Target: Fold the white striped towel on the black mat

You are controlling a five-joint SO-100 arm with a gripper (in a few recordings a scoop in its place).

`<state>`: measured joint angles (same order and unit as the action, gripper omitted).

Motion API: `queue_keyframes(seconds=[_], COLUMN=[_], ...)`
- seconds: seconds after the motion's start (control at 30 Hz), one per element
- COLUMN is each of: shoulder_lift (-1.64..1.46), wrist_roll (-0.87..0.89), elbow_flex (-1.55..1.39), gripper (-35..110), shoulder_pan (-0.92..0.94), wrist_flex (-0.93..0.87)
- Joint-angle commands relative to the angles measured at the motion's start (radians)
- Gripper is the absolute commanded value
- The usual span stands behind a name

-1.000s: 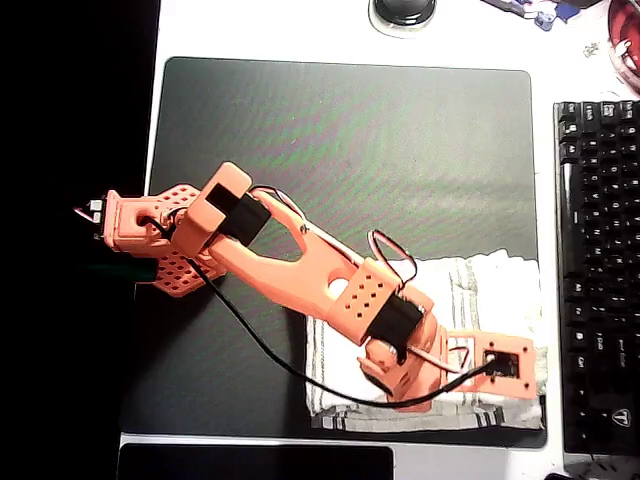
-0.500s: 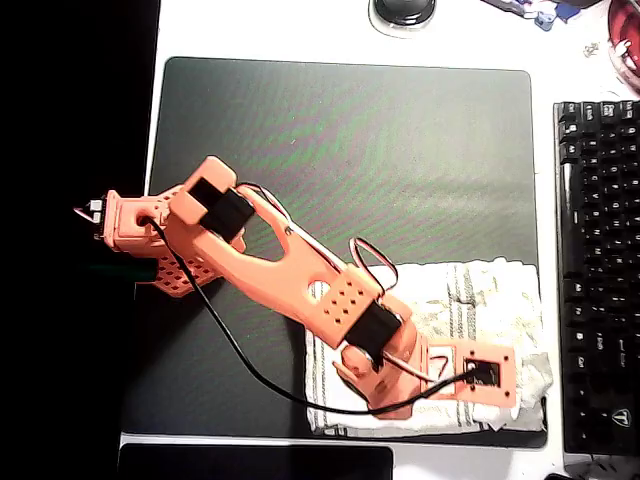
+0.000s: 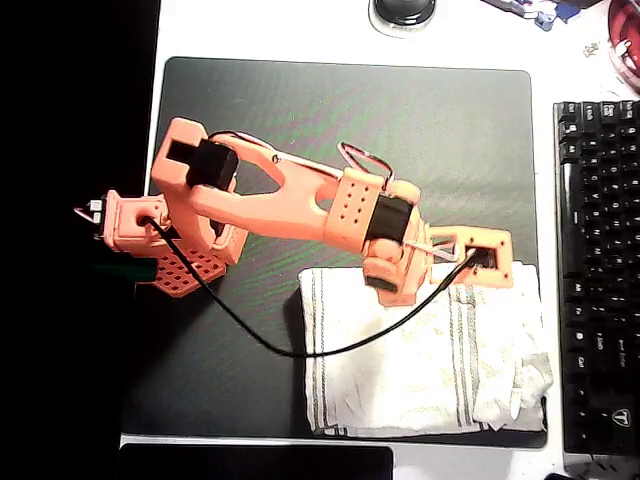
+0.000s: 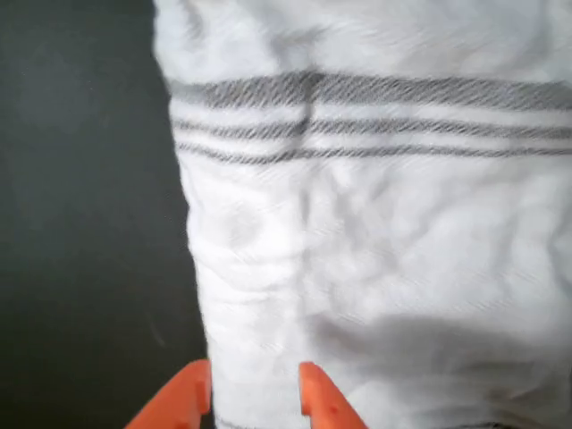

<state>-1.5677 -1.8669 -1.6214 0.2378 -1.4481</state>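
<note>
In the overhead view, the towel lies wrinkled on the lower right part of the black mat, beside a keyboard on the white tabletop. The orange arm reaches over the towel's upper edge.

In the wrist view, the claw is narrowly parted, empty, its tips over the towel's edge.
</note>
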Motion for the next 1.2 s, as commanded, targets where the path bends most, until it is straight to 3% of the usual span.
queue_keyframes(seconds=[0.0,0.43,0.6,0.87,1.17], shoulder_lift=[0.006,0.097,0.114,0.074,-0.014], wrist_roll=[0.015,0.009,-0.002,-0.014,0.084], elbow_flex=[-0.049,-0.23,-0.308,-0.284,-0.221], gripper=[14,12,4,0,0], shoulder_pan=[-0.015,-0.069,-0.083,-0.109,-0.252], wrist_flex=[0.041,0.282,0.344,0.307,0.244])
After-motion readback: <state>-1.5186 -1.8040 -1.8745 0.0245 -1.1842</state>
